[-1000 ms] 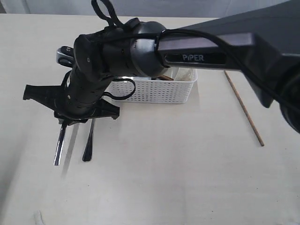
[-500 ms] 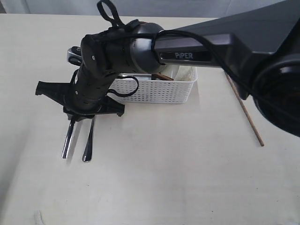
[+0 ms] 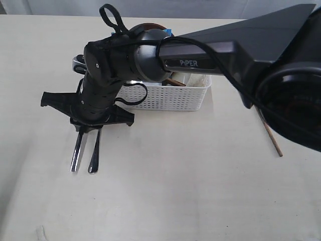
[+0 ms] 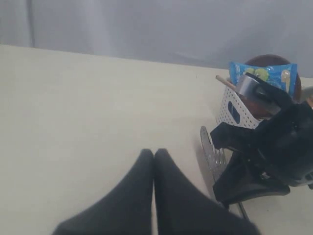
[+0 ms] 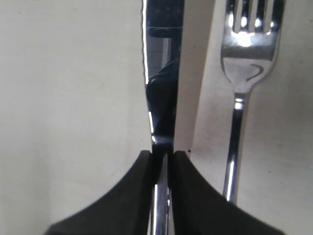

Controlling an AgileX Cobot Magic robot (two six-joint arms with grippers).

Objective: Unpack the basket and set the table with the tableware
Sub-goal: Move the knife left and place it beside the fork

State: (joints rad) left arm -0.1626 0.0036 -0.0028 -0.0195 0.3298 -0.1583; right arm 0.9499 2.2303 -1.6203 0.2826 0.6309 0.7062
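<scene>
Right gripper (image 5: 163, 155) pinched nearly closed on the shiny steel knife (image 5: 164, 98). Knife sits just beside the steel fork (image 5: 244, 54) on the pale cream table (image 3: 175, 201), near the white perforated plastic basket (image 3: 165, 98). Knife possibly touching table, unclear. Left gripper (image 4: 154, 152) fingers together, empty.

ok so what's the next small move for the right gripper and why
Probably open the right gripper and let go of the knife. Its jaws are clamped on it, the blade lies parallel beside the fork and low over the table, so it looks placed; ease down first if it isn't touching.
</scene>
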